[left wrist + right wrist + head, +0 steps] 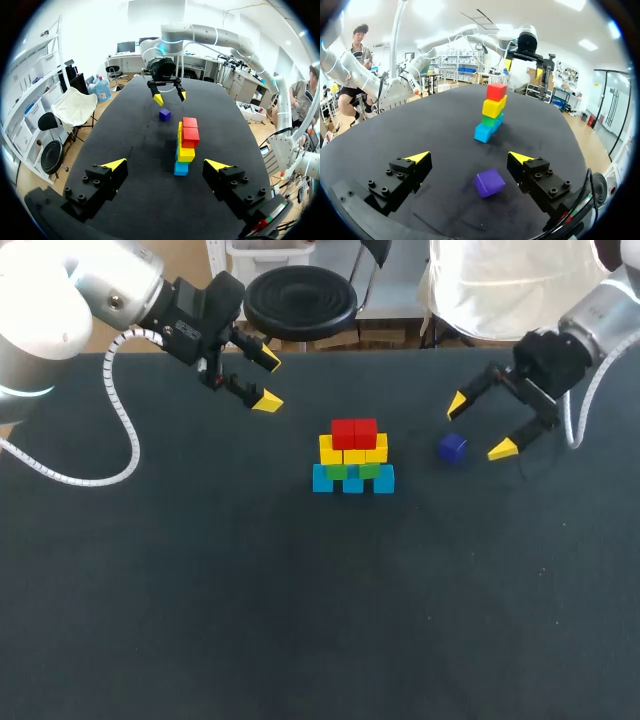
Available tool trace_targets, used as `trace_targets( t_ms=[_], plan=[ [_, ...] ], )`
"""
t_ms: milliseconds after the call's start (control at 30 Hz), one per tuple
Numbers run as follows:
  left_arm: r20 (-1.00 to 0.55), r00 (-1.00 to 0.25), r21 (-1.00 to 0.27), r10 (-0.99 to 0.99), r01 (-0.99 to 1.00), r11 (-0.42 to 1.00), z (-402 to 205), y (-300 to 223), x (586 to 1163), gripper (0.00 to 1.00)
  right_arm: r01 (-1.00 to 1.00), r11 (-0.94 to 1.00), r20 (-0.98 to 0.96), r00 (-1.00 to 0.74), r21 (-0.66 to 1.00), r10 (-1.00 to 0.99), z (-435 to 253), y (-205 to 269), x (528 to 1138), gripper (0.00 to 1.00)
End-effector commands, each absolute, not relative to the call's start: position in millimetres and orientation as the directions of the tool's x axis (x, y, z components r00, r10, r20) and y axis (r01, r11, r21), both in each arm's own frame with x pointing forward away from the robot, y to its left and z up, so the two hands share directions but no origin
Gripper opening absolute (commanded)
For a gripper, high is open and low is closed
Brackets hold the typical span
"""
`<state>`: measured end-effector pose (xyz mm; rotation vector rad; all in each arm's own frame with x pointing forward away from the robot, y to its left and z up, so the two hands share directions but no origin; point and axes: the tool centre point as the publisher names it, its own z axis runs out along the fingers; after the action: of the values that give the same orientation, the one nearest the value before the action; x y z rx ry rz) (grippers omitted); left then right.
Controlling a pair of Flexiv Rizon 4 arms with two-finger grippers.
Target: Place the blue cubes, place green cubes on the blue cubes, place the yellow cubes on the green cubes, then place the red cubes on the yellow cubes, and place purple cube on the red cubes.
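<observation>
A cube stack stands mid-table: blue cubes [352, 480] at the bottom, green cubes [352, 471] on them, yellow cubes [353, 451] above, two red cubes [354, 432] on top. The purple cube [453, 448] lies alone on the table to the stack's right. My right gripper [481, 425] hangs open above the table to the right of it, not yet around it; in the right wrist view the purple cube [489, 182] sits between the open fingers, untouched, with the stack [491, 113] ahead. My left gripper [267, 380] is open and empty at the back left; the stack [185, 146] lies ahead of it.
The black table [300, 620] has wide bare room in front of the stack and on both sides. A round black stool stands behind the table's far edge.
</observation>
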<state>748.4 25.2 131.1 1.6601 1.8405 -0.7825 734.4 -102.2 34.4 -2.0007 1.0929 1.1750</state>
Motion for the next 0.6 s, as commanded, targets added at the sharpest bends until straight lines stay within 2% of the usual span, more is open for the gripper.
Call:
trace_targets(
  t_ms=[33, 600],
  plan=[
    [-0.721, -0.098, -0.067, 0.685, 0.995, 0.072, 130.9, 25.2, 749.5, 1.00, -0.390, -0.890, -0.897, 0.265, 0.236, -0.354, 33.7, -101.4, 739.1, 1.00],
    [-0.721, -0.098, -0.067, 0.685, 0.995, 0.072, 130.9, 25.2, 749.5, 1.00, -0.349, -0.898, -0.889, 0.270, 0.268, -0.370, 26.6, -90.7, 736.8, 1.00]
  ],
)
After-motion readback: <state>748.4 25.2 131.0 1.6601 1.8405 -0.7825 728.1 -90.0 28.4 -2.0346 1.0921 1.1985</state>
